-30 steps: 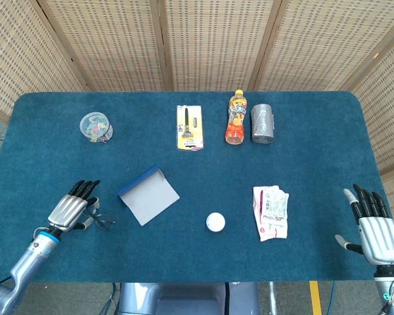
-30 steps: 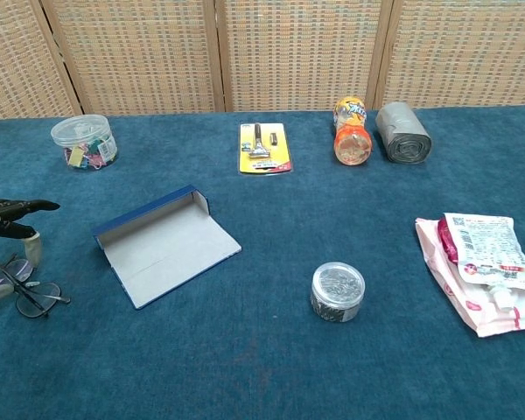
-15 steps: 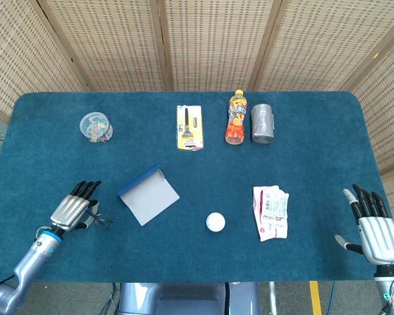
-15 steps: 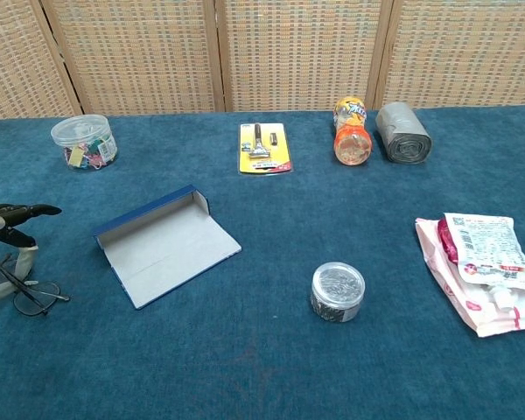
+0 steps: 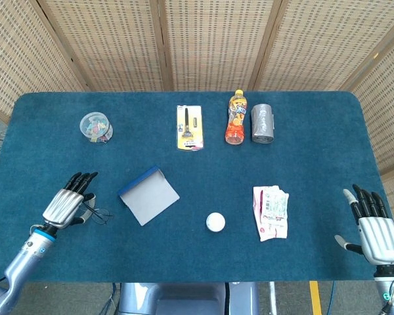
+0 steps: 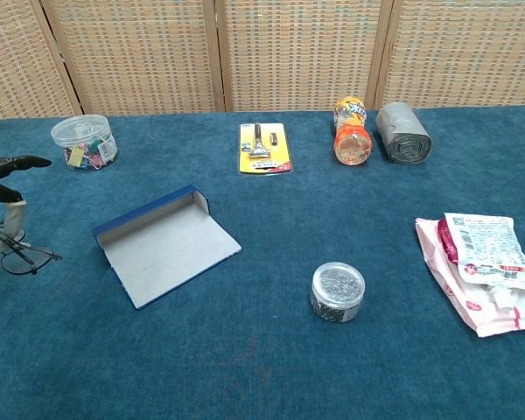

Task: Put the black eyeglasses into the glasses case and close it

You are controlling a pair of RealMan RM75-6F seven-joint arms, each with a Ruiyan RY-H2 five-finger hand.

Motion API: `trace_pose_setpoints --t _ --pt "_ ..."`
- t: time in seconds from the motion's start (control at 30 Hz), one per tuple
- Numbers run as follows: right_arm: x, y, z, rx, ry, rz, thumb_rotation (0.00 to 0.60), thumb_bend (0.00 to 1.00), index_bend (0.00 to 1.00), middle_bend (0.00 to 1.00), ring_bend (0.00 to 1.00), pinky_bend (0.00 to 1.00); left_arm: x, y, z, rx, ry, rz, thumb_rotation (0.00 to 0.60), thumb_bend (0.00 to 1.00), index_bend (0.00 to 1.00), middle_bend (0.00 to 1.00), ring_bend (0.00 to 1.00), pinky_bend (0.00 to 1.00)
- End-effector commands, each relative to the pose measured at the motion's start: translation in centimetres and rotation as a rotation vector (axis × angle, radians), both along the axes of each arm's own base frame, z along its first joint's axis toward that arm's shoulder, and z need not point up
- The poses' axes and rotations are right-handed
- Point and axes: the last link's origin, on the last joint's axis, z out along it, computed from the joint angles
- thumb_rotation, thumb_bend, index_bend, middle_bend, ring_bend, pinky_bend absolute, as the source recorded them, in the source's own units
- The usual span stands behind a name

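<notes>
Chest view: left hand (image 6: pixel 2 188) has raised the black eyeglasses (image 6: pixel 16 254), fingers pinching them.

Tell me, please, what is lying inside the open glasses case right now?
Nothing: the glasses case shows only its bare grey lining. The eyeglasses are at the left hand, whose fingers partly cover them.

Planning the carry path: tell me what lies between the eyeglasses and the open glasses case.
Nothing: only bare blue cloth separates the black eyeglasses, held by the left robot hand, from the open glasses case. Both views show that stretch bare.
</notes>
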Motion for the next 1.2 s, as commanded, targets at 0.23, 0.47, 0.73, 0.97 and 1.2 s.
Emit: trace_pose_setpoints --t 0.23,0.47,0.73,0.97,1.2 --pt "0.0 0.0 0.0 0.003 -0.002 -0.002 0.6 0.0 0.0 0.0 0.0 0.0 5.9 2.4 -0.4 0.008 -0.093 -0.133 0.6 0.47 0.63 0.0 0.0 0.0" --pt "0.0 -0.1 0.0 0.007 -0.008 -0.006 0.6 0.0 0.0 0.0 0.0 0.0 9.8 4.8 -4.4 -0.063 -0.124 -0.126 0.6 0.48 0.64 0.0 0.0 0.0" --pt "-0.1 -0.2 0.0 0.016 -0.014 -0.013 0.6 0.0 0.0 0.0 0.0 0.0 11.7 6.4 -7.8 -0.105 -0.071 -0.15 0.6 0.49 0.64 0.0 0.0 0.0" --pt "-0.1 -0.3 0.0 0.022 -0.017 -0.017 0.6 0.0 0.0 0.0 0.0 0.0 12.3 7.3 -9.3 -0.067 -0.11 -0.087 0.6 0.56 0.67 0.0 0.0 0.0" --pt "-0.1 -0.2 0.0 0.026 -0.021 -0.018 0.6 0.0 0.0 0.0 0.0 0.0 13.1 7.0 -10.7 -0.064 -0.161 0.019 0.6 0.6 0.68 0.0 0.0 0.0"
